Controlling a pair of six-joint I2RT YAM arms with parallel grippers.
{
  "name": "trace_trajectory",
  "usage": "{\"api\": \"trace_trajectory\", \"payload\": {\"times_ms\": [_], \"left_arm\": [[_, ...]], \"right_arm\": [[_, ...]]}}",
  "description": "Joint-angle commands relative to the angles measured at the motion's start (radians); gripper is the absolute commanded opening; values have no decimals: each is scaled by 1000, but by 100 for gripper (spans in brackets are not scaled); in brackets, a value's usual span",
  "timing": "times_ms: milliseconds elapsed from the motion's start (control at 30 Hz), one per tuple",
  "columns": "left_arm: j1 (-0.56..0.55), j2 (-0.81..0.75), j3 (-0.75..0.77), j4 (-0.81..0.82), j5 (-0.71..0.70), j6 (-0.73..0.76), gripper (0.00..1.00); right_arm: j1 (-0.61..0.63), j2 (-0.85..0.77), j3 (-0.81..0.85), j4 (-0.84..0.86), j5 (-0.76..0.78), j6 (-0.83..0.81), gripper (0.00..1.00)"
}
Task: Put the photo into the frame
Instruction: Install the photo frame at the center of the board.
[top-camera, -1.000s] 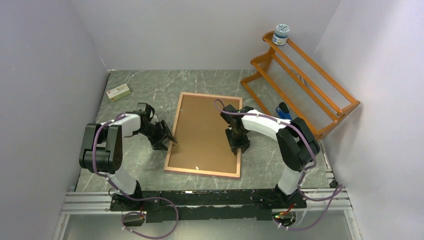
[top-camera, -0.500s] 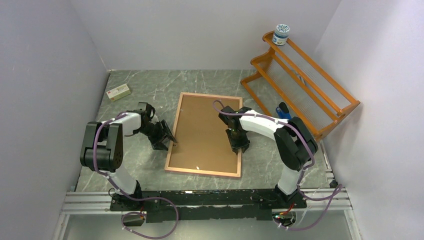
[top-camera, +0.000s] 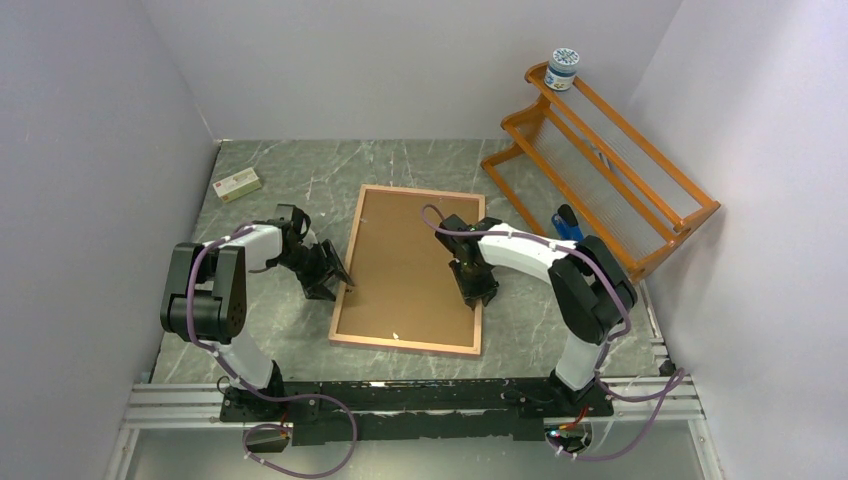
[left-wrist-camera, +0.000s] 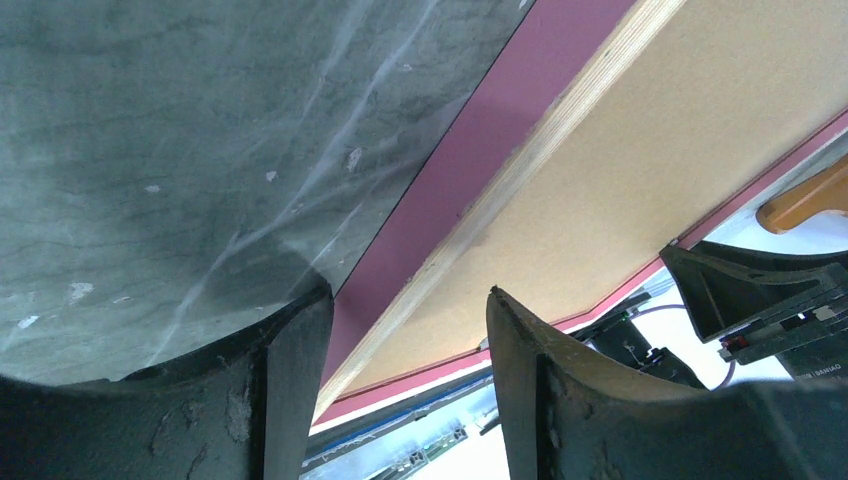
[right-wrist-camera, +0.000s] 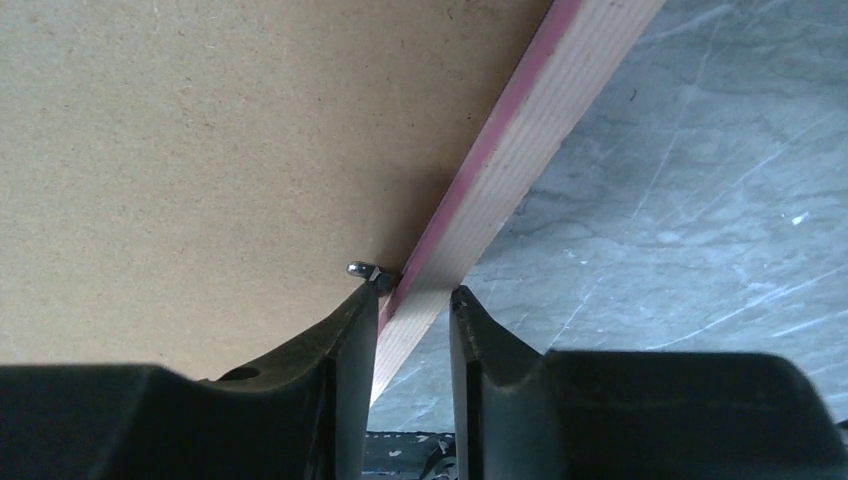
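Observation:
The frame (top-camera: 400, 343), pinkish light wood, lies flat on the table with a brown backing board (top-camera: 410, 265) filling it. The photo is out of view. My left gripper (top-camera: 335, 276) is at the frame's left edge, open, its fingers (left-wrist-camera: 300, 380) well apart on either side of that edge (left-wrist-camera: 450, 240). My right gripper (top-camera: 477, 290) is at the frame's right rail (right-wrist-camera: 520, 130). Its jaws are narrow but apart, with the rail running between them. The inner fingertip (right-wrist-camera: 355, 320) sits at a small metal tab (right-wrist-camera: 362, 269) on the board.
An orange wooden rack (top-camera: 610, 170) stands at the back right with a jar (top-camera: 563, 68) on its top. A blue object (top-camera: 567, 222) lies beside the rack's foot. A small box (top-camera: 238, 184) lies at the back left, near the left wall.
My right gripper has stayed in place at the frame's right rail and its jaws have narrowed. The left arm and the frame have not moved.

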Motion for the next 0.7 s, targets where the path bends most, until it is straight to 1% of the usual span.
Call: {"api": "trace_trajectory", "payload": {"times_ms": [0,133,200,233,333,400,533,600,667], "left_arm": [[-1,26,-5,10,-59,38,64],[-1,24,-6,9,-61,37,64],[-1,21,-4,5,-63,39,64],[-1,18,-4,3,-63,38,64],[-1,5,5,-4,-61,38,64],[0,-7,15,-8,-57,41,65],[9,-41,42,-6,-42,55,71],[13,-56,53,0,-39,58,75],[19,-54,74,0,-34,55,79]], "right_arm": [[28,19,-6,27,73,28,29],[31,22,-4,14,136,107,25],[31,4,-5,21,140,140,25],[30,-8,-4,24,135,146,27],[28,-49,3,33,121,153,37],[29,-88,5,43,99,144,47],[17,-176,-11,82,43,142,62],[1,-192,-5,103,24,154,66],[-11,-181,22,108,15,175,67]]}}
